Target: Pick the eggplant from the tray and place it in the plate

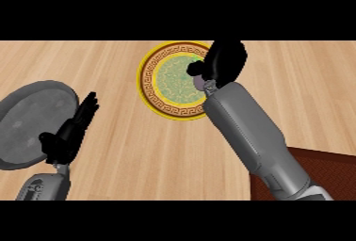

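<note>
The plate (161, 80), yellow-rimmed with a green patterned middle, lies at the counter's upper centre. My right hand (226, 59) hovers over its right part with fingers curled. A small purplish bit of the eggplant (202, 84) shows under the hand; the rest is hidden by the fingers. The round grey pan (28, 122) lies at the left with nothing visible on it. At the pan's right edge my left hand (73, 129) rests open, fingers straight and pointing up.
The dark brown tray (319, 172) covers the lower right corner, partly under my right forearm. Bare wooden counter stretches between the pan and the plate.
</note>
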### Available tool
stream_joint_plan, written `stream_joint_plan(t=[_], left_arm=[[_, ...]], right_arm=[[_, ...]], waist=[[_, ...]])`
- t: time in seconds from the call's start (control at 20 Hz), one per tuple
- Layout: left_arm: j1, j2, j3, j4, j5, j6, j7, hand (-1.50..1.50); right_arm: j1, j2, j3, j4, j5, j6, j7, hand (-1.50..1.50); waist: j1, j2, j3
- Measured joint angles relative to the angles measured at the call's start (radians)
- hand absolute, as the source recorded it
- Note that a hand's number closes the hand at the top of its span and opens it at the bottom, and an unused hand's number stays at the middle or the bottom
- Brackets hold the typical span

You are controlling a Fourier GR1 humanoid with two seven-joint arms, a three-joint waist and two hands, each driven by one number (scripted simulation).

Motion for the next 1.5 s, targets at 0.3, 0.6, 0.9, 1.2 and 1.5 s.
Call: stream_joint_plan(t=[0.3, 0.6, 0.9, 1.2, 1.5], left_arm=[[-0.004, -0.001, 0.011, 0.002, 0.001, 0.011, 0.011, 0.0], [0.043, 0.006, 0.026, 0.004, 0.006, 0.008, -0.009, 0.0], [0.058, 0.0, 0.042, -0.009, 0.006, 0.027, 0.0, 0.0], [0.087, 0.008, 0.057, -0.055, 0.012, 0.019, 0.013, 0.0], [0.091, -0.001, 0.067, -0.039, -0.002, 0.002, -0.004, 0.0]], right_arm=[[0.005, 0.002, -0.063, -0.013, 0.009, -0.232, -0.039, -1.5], [0.135, 0.005, -0.04, -0.127, -0.044, -0.445, -0.031, -1.5], [0.388, 0.008, 0.088, -0.352, -0.019, -0.543, -0.023, -1.5], [0.681, -0.02, 0.215, -0.566, -0.038, -0.591, -0.121, -1.5], [0.839, -0.065, 0.275, -0.655, -0.11, -0.624, -0.228, -1.5]], waist=[[-0.023, -0.008, 0.001], [-0.053, -0.019, 0.001], [-0.091, -0.027, 0.0], [-0.097, -0.025, 0.0], [-0.095, -0.023, 0.0]])
